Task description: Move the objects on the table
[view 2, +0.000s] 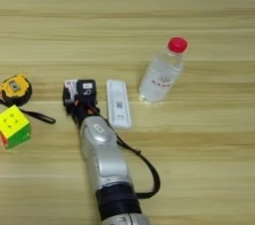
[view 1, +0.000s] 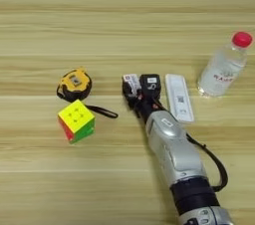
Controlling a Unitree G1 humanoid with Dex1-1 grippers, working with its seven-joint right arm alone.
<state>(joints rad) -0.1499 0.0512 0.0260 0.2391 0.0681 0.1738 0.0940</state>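
Packet (view 1: 131, 83) beside pincer (view 1: 141, 87); bottle (view 1: 222, 65) label unreadable

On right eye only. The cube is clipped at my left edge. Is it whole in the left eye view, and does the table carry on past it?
Observer: Yes. The cube shows whole in the left eye view, yellow face up, and the wood of the table runs on well to its left.
Operator: Anything else sitting out there past my edge?
Observer: No further item shows. The tape measure is the leftmost thing together with the cube.
Operator: Tape measure touching the cube?
Observer: It sits just behind the cube with its round body fully in view. Whether the two touch I cannot tell.
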